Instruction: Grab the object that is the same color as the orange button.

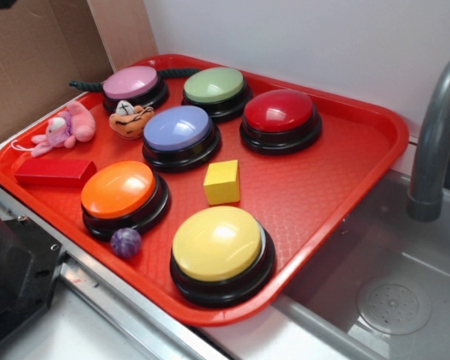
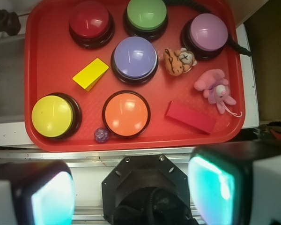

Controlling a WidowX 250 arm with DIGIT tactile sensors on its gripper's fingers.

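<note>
On the tray [image 2: 51, 75], the orange button [image 2: 126, 113] sits near the front edge; the tiger [image 2: 178, 61] lies at its 1 o'clock, between the purple button [image 2: 134, 58] and pink button [image 2: 207, 32]. It looks soft and light, best pinched across its plump middle. The gripper [image 2: 131, 197] hangs back, fingers spread wide, holding nothing.

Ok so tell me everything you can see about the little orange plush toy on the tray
The orange plush toy is small, soft-looking fabric, orange with dark stripes and a cream face patch with dark stitched marks. It lies on the red tray, nothing gripping it. It sits between the purple button and the pink button, close to both, though contact cannot be told. The pink plush bunny lies a little apart from it. From the wrist view its head points toward the pink button.
</note>
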